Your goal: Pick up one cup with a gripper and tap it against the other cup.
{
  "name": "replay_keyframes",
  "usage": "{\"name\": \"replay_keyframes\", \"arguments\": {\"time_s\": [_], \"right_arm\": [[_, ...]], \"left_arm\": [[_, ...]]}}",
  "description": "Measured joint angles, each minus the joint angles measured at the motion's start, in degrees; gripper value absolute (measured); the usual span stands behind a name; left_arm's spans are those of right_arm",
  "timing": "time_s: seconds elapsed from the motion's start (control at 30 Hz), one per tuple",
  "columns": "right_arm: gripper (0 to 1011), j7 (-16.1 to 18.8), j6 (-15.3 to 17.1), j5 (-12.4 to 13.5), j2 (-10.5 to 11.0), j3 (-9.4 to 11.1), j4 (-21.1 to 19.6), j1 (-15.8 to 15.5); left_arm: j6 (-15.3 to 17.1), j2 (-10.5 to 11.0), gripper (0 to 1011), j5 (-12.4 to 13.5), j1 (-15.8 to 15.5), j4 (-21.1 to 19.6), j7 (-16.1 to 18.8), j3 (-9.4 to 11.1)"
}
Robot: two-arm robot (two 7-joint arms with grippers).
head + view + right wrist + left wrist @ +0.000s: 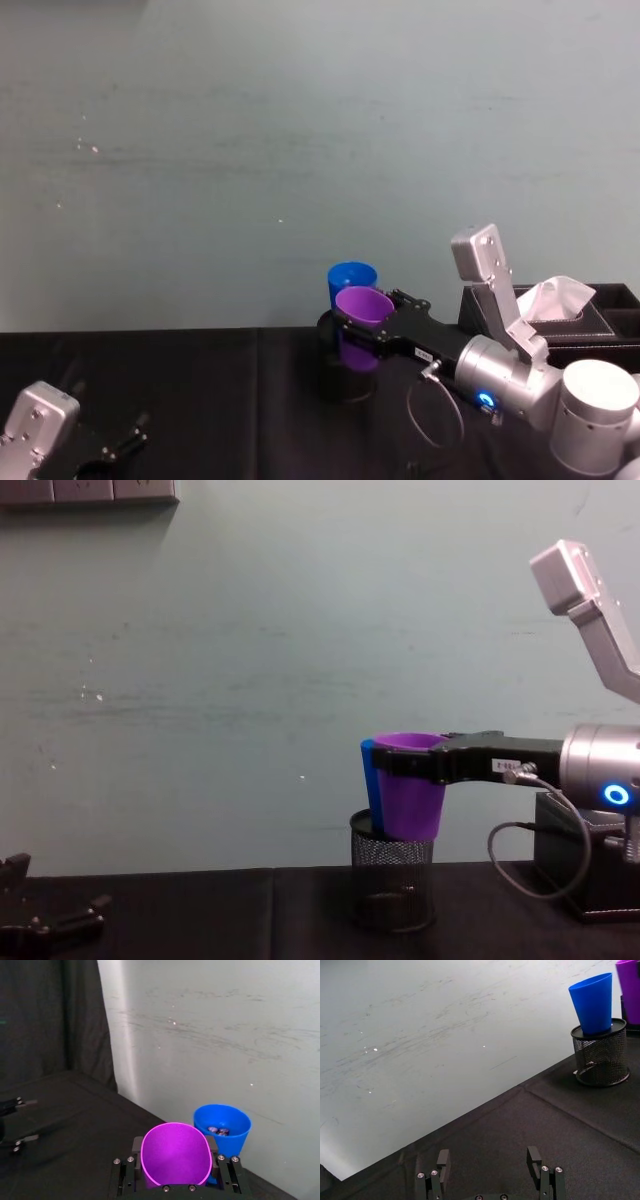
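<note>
My right gripper (372, 322) is shut on the purple cup (362, 305) and holds it upright above the table. Its black fingers (219, 1166) clamp the purple cup (175, 1155) on both sides. The blue cup (352, 275) stands on a black wire-mesh pen holder (392, 882) just behind it. In the chest view the purple cup (410, 798) sits close against the blue cup (370, 780); I cannot tell whether they touch. Small metal pieces lie inside the blue cup (222, 1127). My left gripper (487, 1160) rests open and empty low at the table's left (110, 448).
A black tissue box (565, 312) with a white tissue stands at the right, behind my right arm. The pale wall runs close behind the pen holder (601, 1055). Black cloth (520, 1125) covers the table between the two grippers.
</note>
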Motion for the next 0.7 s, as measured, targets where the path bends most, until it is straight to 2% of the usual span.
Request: {"name": "replay_keyframes", "arguments": {"time_s": [0.33, 0.6, 0.7], "right_arm": [[736, -0.1, 0.8, 1.7, 3.6, -0.4, -7.6, -5.2], [736, 0.1, -0.8, 3.1, 6.9, -0.7, -13.6, -10.4], [736, 0.4, -1.4, 3.3, 7.7, -0.9, -14.5, -11.6]], "left_arm": [[0.0, 0.0, 1000, 0.0, 0.0, 0.0, 0.0, 0.0], [0.0, 0.0, 1000, 0.0, 0.0, 0.0, 0.0, 0.0], [0.0, 0.0, 1000, 0.0, 0.0, 0.0, 0.0, 0.0]]}}
